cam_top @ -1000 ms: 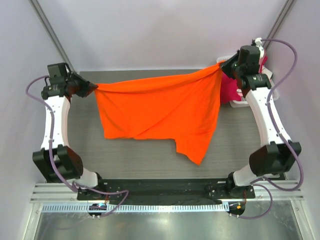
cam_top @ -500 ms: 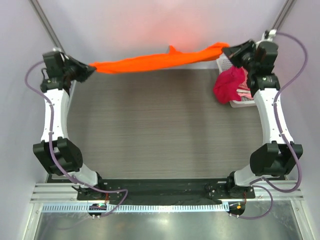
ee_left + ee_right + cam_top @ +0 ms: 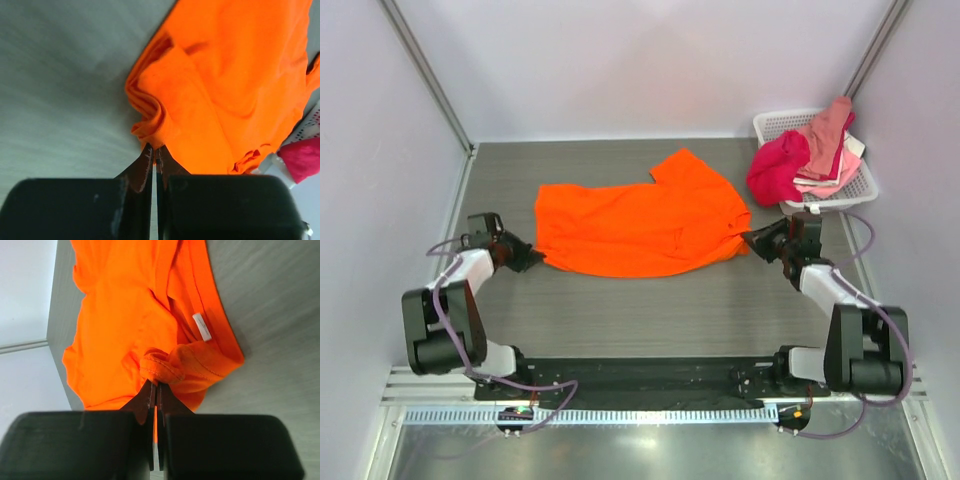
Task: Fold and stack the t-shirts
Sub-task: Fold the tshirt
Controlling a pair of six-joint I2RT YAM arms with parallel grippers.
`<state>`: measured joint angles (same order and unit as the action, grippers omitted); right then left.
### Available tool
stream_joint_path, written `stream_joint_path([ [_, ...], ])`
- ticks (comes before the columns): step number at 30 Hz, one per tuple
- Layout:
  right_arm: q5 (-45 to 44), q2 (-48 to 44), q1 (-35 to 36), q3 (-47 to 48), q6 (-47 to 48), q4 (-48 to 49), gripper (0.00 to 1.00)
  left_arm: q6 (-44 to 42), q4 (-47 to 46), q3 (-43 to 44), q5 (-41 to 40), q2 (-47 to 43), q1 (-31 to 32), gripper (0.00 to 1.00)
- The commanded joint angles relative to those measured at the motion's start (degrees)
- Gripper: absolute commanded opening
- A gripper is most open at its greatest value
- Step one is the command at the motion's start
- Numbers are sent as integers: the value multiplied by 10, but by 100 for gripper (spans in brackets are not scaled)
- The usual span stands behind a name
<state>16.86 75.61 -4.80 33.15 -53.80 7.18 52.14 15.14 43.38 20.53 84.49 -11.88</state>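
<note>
The t-shirt point(image 3: 640, 225) on the desk point(image 3: 620, 300) is a plain bright orange with no print, its only other colour a small white label point(image 3: 202, 326), and the desk is grey-brown with a fine streaked wood grain. The basket point(image 3: 772, 124) is white with an open lattice pattern, and the shirts in it are a deep magenta one point(image 3: 777, 170), a salmon pink one point(image 3: 828, 128) and a pale pink one point(image 3: 812, 183). The left tool point(image 3: 532, 260) and right tool point(image 3: 750, 239) are black, the arms point(image 3: 825, 285) behind them white and black, and the walls point(image 3: 620, 70) a pale grey-lilac.
</note>
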Motion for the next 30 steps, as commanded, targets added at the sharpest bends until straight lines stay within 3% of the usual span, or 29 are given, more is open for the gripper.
stream_joint_path([
  [1, -44, -90, -5, -61, 11, 66, 1, -12, -77, -55, -32, -84, 2, 0],
  [9, -208, -345, -6, -144, 9, -164, 1, -24, -11, -194, -58, -248, 2, 0],
  [12, -228, -447, -6, -159, -3, -230, 3, -22, 38, -210, -74, -324, 2, 2],
  [13, -229, -464, -5, -161, -4, -243, 6, -21, 51, -212, -80, -341, 3, 5],
  [14, -230, -491, -5, -161, -4, -266, 26, -13, 59, -217, -84, -357, 5, 9],
  [15, -228, -501, -5, -160, -3, -275, 51, 8, 67, -223, -91, -386, 21, 43],
  [16, -227, -506, -5, -157, -5, -284, 68, 20, 87, -220, -115, -397, 26, 73],
  [17, -227, -513, -5, -152, -3, -302, 79, 25, 109, -216, -123, -406, 28, 87],
  [18, -228, -513, -5, -147, 2, -310, 79, 28, 138, -209, -130, -425, 33, 99],
  [24, -226, -478, -5, -89, 55, -288, 78, 29, 178, -154, -180, -488, 48, 100],
  [30, -137, -303, 4, 34, 161, -235, 71, -38, 124, -49, -148, -388, 48, 100],
])
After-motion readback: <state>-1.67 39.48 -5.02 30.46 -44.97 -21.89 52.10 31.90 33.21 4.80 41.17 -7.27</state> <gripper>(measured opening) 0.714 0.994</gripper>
